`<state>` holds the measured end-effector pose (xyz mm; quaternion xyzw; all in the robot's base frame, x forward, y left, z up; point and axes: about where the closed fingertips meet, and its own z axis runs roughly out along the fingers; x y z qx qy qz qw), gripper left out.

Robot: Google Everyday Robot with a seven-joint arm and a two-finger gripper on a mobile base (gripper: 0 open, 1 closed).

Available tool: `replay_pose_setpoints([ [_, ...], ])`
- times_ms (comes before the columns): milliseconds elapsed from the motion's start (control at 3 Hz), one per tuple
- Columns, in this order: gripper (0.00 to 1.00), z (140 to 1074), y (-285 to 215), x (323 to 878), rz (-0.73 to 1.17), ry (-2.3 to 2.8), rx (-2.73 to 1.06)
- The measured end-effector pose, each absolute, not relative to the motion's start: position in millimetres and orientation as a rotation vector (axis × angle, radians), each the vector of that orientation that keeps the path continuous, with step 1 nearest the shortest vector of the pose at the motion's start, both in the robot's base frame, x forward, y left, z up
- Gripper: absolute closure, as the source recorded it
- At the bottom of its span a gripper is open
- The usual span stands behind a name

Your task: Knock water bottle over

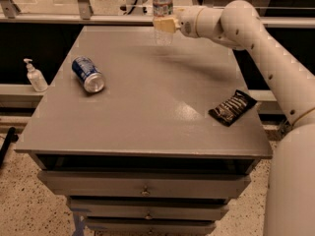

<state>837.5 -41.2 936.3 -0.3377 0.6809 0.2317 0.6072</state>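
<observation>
In the camera view, the water bottle (162, 6) stands upright at the 12 o'clock edge of the table (147, 112). The gripper (165, 24) is against its middle, coming from 3 o'clock; it is clenched. A push above the middle, toward 9 o'clock, should tip it best.

clear ribbed plastic water bottle (162, 4), far edge: see-through, glossy | pale-yellow gripper (165, 24) against it: matt, plastic-looking | white robot arm (246, 28): smooth shell, slight sheen | blue soda can (88, 74), left: shiny metal | grey table top (147, 117): smooth, matt, faint glare | black snack packet (232, 107), right: glossy crinkled film
</observation>
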Motion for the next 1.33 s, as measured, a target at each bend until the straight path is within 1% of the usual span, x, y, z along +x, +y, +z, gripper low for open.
replay_pose_setpoints([
  [333,1.0,959.6,-44.8,802.5,0.549,1.56,-0.931],
  [667,1.0,968.6,-49.1,773.8,0.486,1.592,-1.127],
  [1000,1.0,950.4,-53.3,748.2,0.361,1.663,-1.387],
  [1333,1.0,910.9,-62.8,710.5,0.235,1.732,-1.706],
])
